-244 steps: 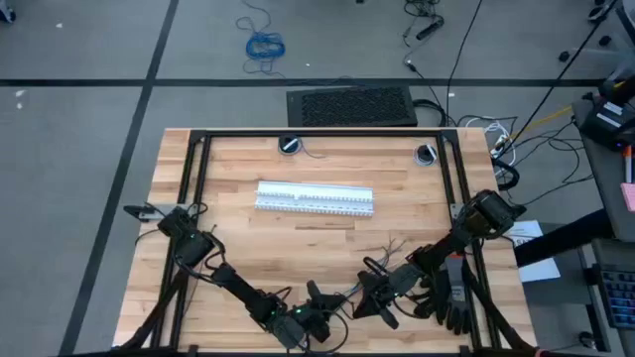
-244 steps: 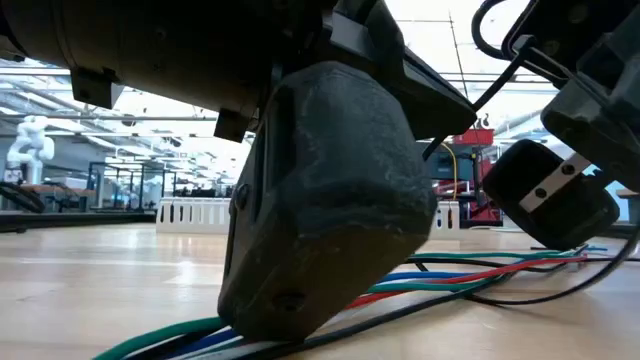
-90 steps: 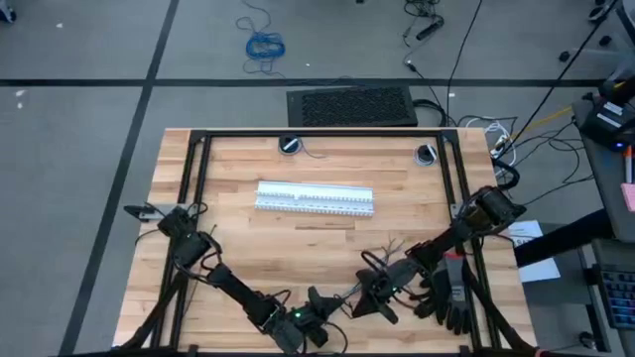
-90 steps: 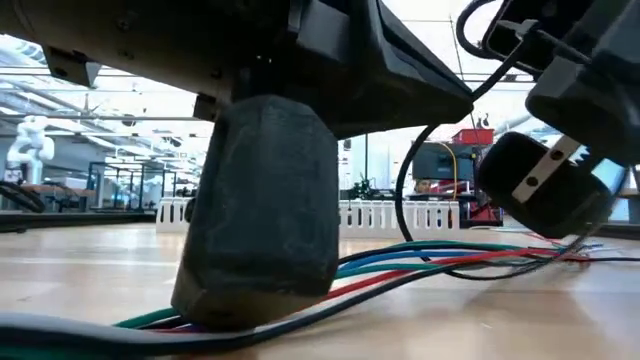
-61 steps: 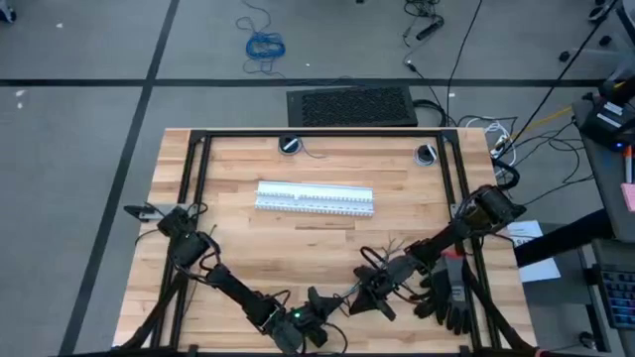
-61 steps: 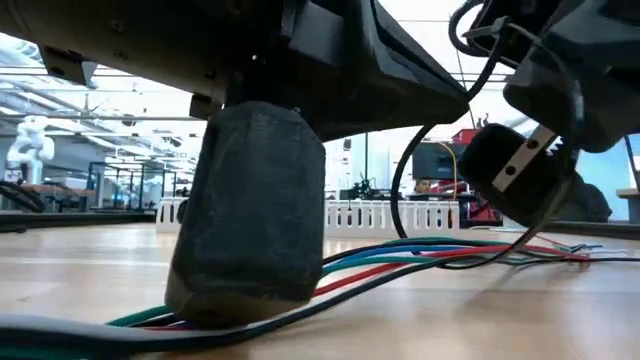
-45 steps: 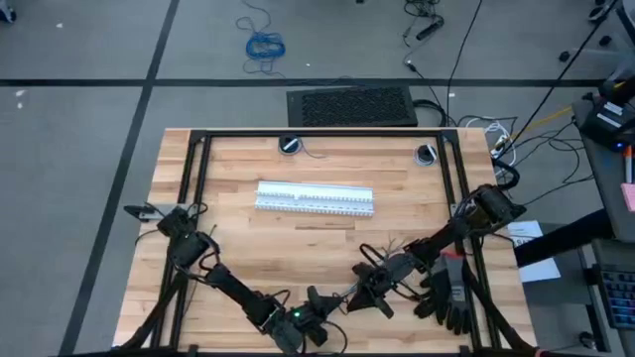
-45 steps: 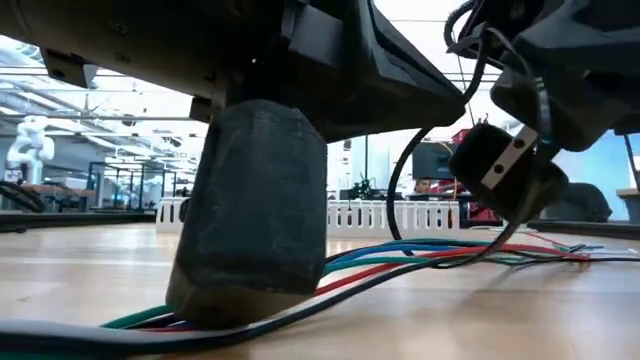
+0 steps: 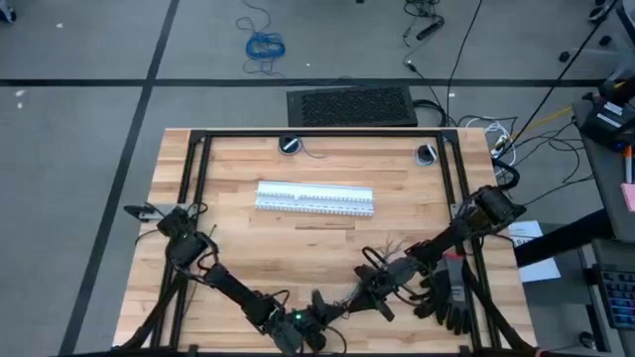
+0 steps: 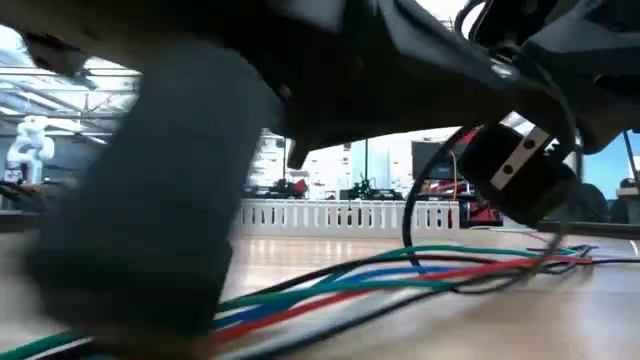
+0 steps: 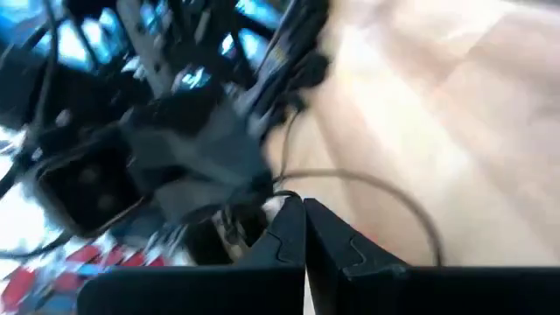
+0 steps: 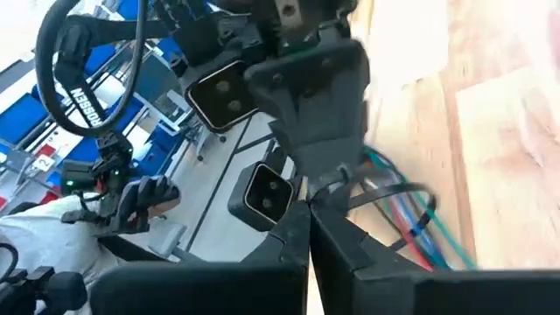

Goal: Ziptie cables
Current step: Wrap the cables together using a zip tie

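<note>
Both of your arms reached in low over the near edge of the counter (image 9: 238,248), close to each other near its middle. The left claw (image 9: 319,305) sat nearest the front edge, with the right claw (image 9: 369,290) just beside it and slightly farther in. In the left wrist view the left claw (image 11: 304,229) had its two fingers pressed flat together; a thin dark strand (image 11: 385,188) curved out from near the tips over the wood, though I could not tell whether it was pinched between them. In the right wrist view the right claw (image 12: 308,223) was likewise narrowed to nothing, fingers touching, with a dark loop by its tips; whether it gripped that loop was hidden. The cables (image 9: 389,248) lay on the counter by the right claw, fanning out beyond it toward the middle. From counter height they (image 10: 400,275) read as green, blue, red and black strands lying side by side on the wood, running from under the blurred left arm (image 10: 150,230) toward the right claw (image 10: 512,172), which hung just above them. The right wrist view caught the same coloured strands (image 12: 411,223) on the boards. The zipties were too thin to pick out for certain. The white slotted strips (image 9: 316,198) lay well apart from both claws, toward the far side. A pair of black gloves (image 9: 448,296) rested at the right edge.
</note>
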